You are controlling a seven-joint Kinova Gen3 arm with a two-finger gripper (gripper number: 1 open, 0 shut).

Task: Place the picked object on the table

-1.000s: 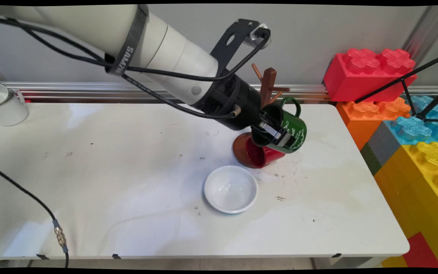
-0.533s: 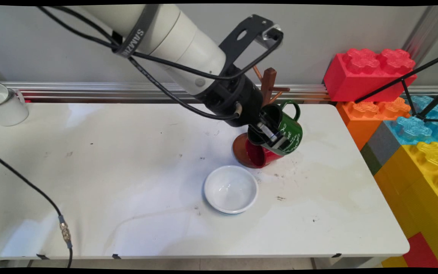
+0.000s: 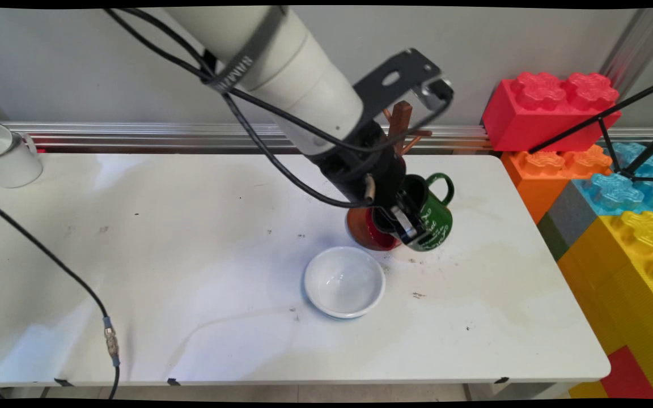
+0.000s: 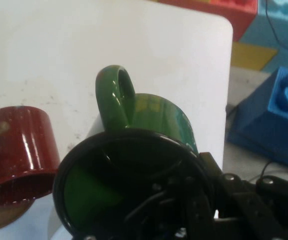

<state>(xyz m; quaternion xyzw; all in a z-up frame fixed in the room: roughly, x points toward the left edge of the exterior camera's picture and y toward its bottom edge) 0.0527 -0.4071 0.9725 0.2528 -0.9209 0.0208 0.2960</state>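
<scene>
Near the table's [image 3: 190, 238] far right, my gripper [image 3: 407, 222] is clamped on the green mug's [image 3: 435, 218] rim, one finger inside the black interior, the other on the outer wall. Mug tilted, mouth toward my wrist, handle [image 3: 443, 187] on the far side. Its base is clearly above the table, not touching it.

Red mug [image 3: 373, 233] hangs just left of the green one, from a peg of the wooden mug tree [image 3: 401, 122] rising behind my wrist.

White bowl [image 3: 344, 281] sits upright nearer the front, apart from both mugs. White mug [image 3: 4, 153] stands at far left. Big toy bricks [image 3: 550, 105] stack off the right end.
</scene>
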